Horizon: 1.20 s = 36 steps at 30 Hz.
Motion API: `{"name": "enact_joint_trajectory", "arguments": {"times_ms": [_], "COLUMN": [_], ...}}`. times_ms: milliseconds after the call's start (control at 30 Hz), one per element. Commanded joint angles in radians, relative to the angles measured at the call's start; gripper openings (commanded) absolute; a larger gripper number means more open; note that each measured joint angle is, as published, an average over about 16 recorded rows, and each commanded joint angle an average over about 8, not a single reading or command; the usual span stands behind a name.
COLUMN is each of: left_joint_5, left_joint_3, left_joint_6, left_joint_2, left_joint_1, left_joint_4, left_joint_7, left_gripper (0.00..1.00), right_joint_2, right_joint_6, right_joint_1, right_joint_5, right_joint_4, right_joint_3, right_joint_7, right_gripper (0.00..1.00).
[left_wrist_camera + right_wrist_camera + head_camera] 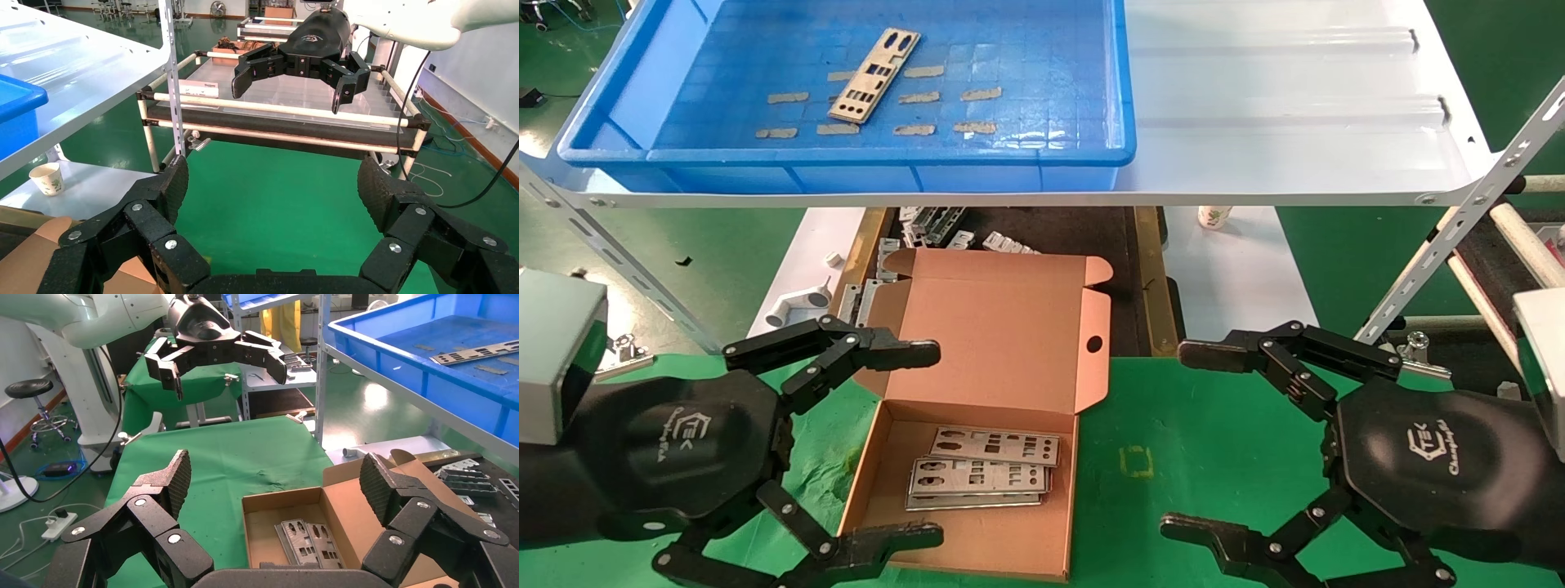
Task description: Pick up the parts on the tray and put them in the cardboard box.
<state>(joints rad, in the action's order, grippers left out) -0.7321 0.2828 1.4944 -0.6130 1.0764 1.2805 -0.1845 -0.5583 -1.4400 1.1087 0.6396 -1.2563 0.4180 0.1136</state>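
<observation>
One thin silver part (874, 75) lies slanted on the floor of the blue tray (846, 153) on the upper shelf. It also shows in the right wrist view (477, 352). The open cardboard box (1001, 327) stands on the green table below, with a few parts (985, 469) stacked flat inside; the stack also shows in the right wrist view (306, 539). My left gripper (911, 445) is open and empty at the box's left side. My right gripper (1193, 441) is open and empty over the green cloth to the right of the box.
A white ribbed shelf panel (1295, 98) carries the tray. Tan tape strips (977, 94) dot the tray floor. Folded silver brackets (944, 229) lie in a dark bin behind the box. A paper cup (1214, 216) stands under the shelf. A slanted roller rack (1500, 245) is on the right.
</observation>
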Motion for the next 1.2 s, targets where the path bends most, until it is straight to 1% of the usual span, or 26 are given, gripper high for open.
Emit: {"name": "enact_joint_trajectory", "arguments": {"times_ms": [33,1200], "left_joint_5": [0.0,0.0], "left_joint_3": [0.0,0.0], "left_joint_6": [0.0,0.0], "left_joint_2": [0.0,0.0], "left_joint_1": [0.0,0.0], "left_joint_4": [0.0,0.0], "left_joint_7": [0.0,0.0], "left_gripper": [1.0,1.0], "right_joint_2": [0.0,0.0], "right_joint_6": [0.0,0.0], "right_joint_1": [0.0,0.0], "right_joint_5": [0.0,0.0], "right_joint_4": [0.0,0.0], "right_joint_3": [0.0,0.0], "right_joint_7": [0.0,0.0], "right_gripper": [1.0,1.0]}}
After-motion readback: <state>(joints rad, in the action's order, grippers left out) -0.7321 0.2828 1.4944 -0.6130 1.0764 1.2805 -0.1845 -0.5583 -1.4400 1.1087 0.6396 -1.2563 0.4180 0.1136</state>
